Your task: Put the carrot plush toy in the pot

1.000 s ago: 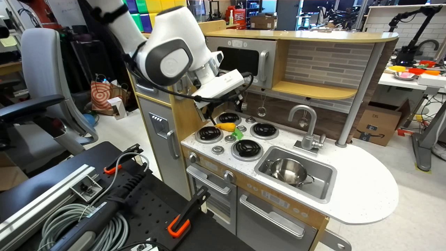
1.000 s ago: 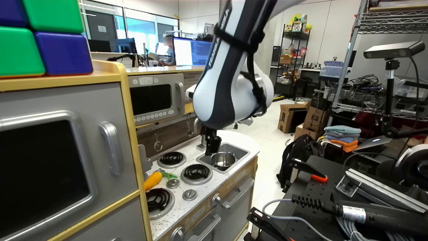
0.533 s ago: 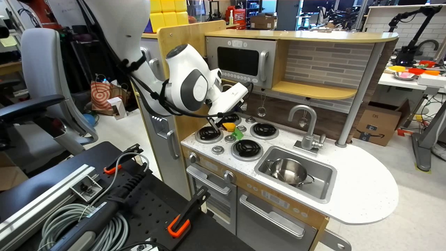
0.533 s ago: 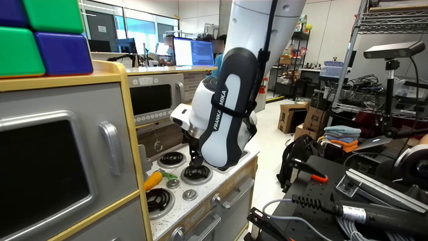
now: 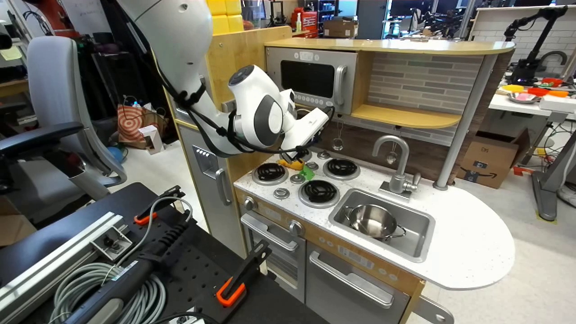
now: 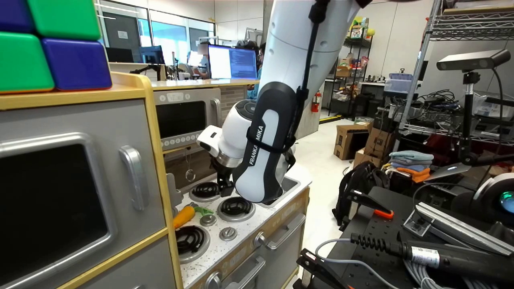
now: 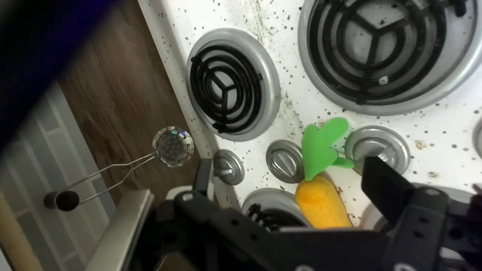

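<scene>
The carrot plush toy [image 5: 294,165], orange-yellow with green leaves, lies on the toy stove between burners and knobs in both exterior views [image 6: 184,217]. In the wrist view the carrot [image 7: 322,203] shows beyond the jaws, leaves pointing away; its tapered end is hidden behind the gripper body. My gripper [image 7: 290,169] is open, its fingers wide apart with nothing between them. It hangs above the stove near the back burner in an exterior view [image 6: 226,190], apart from the carrot. The silver pot [image 5: 372,220] stands in the sink; in an exterior view the arm hides it.
The steel sink [image 5: 427,243] has a faucet [image 5: 396,166] behind it. A microwave [image 5: 308,76] overhangs the stove's back. A tall cabinet [image 6: 154,160] borders the stove's side. A hanging utensil [image 7: 173,146] is close to the gripper. Burners [image 5: 318,192] and knobs [image 5: 281,193] surround the carrot.
The arm has swung and lowered; the gripper has moved over the stove, away from the sink side, toward the back burner and carrot. The carrot and pot have not moved.
</scene>
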